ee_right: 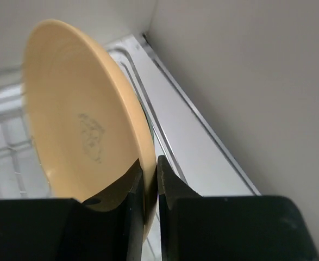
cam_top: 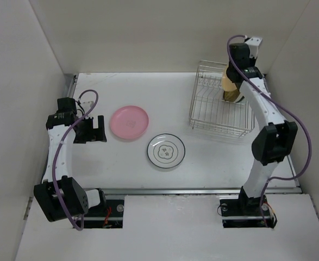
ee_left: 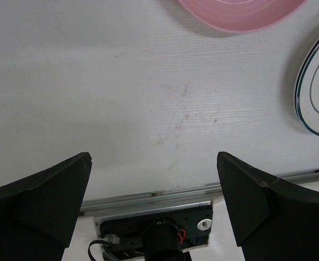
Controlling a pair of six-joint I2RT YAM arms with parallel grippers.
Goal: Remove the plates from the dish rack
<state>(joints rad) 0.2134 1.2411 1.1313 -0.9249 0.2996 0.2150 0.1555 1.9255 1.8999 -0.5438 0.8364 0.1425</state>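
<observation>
The silver wire dish rack [cam_top: 216, 106] stands at the back right of the table. My right gripper [cam_top: 236, 87] is over its right end, shut on the rim of a tan-yellow plate [ee_right: 77, 125] that stands on edge; the plate also shows in the top view [cam_top: 231, 87]. A pink plate [cam_top: 129, 122] and a white plate with a thin dark rim [cam_top: 166, 150] lie flat on the table. My left gripper [cam_top: 92, 129] is open and empty, just left of the pink plate [ee_left: 241, 13]. The white plate's edge [ee_left: 314, 92] shows at the right of the left wrist view.
White walls close in the table on three sides; the right wall [ee_right: 246, 81] is near the rack. A metal rail [cam_top: 202, 191] runs along the table's near edge, by both arm bases.
</observation>
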